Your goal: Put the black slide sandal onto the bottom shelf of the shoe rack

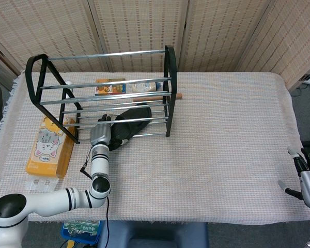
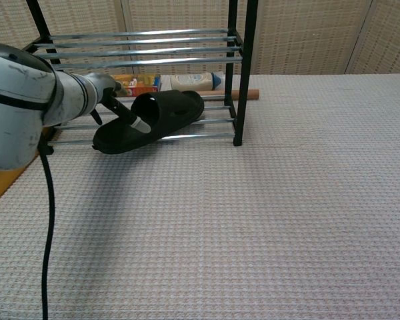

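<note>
Black slide sandal (image 2: 150, 121) lying mostly across bottom shelf rails of shoe rack (image 1: 168, 91), heel end poking out toward 7 o'clock. Left hand (image 2: 117, 107) fingers (image 2: 135, 121) touching strap, real grip? no, already let go. Right hand (image 1: 308, 178) idle, fingers spread, holding nothing. Basically needs left hand drawn back.

A staged test room, made to look like home.
My table (image 1: 222, 155) wears a woven cloth, a shoe rack (image 1: 103, 93) stands on it, and folding wicker screens (image 1: 139, 31) (no real walls) close it in.
</note>
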`<state>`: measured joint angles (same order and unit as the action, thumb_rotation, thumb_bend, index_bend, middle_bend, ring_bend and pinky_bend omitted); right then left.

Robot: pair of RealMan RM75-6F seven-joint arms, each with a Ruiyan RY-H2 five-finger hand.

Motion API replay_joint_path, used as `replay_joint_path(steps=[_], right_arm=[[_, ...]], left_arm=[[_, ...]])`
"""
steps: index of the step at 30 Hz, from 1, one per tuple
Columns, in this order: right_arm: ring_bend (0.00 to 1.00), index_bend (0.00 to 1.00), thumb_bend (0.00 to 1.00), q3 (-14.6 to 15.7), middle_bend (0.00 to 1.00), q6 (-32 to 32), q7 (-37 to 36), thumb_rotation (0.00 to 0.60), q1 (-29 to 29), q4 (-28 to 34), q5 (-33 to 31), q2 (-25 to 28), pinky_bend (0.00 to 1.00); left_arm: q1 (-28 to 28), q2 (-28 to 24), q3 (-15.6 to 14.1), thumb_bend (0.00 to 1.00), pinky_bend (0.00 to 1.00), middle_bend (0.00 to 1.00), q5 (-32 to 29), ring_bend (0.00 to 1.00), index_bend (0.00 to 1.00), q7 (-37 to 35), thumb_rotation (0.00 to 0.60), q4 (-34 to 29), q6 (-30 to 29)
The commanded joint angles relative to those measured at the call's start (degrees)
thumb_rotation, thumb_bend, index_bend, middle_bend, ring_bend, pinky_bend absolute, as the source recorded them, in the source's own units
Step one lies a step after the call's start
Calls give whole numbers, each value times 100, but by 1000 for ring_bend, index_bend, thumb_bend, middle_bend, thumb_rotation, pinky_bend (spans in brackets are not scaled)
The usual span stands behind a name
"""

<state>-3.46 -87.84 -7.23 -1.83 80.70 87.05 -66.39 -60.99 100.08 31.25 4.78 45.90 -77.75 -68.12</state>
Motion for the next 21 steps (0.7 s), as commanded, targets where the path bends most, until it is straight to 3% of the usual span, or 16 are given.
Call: replay_joint_path(steps=[1,3,10,17,21], right_arm=[[101,0,202,-1,179,-5,-10,600,7,-7,-7,1,149],[101,0,202,0,179,-3,-18,600,5,-11,0,0,149],[101,0,202,8,179,10,-42,600,-2,-33,14,-12,149],[101,0,202,7,179,20,-54,600,-29,-42,51,-22,149],[101,0,203,9,179,39,-53,600,-41,-38,52,-22,149]], left_arm=[[31,-42,-43,49,283,0,133,0,0,-34,387,-137,-25],[65,-87,-104,48,283,0,250,0,0,-47,398,-283,-73],[230,-262,-343,48,283,0,712,0,0,-143,570,-804,-306],[441,-475,-633,48,282,0,1246,0,0,-258,596,-1342,-534],[626,-644,-920,48,337,53,1807,81,60,-397,600,-1750,-641]])
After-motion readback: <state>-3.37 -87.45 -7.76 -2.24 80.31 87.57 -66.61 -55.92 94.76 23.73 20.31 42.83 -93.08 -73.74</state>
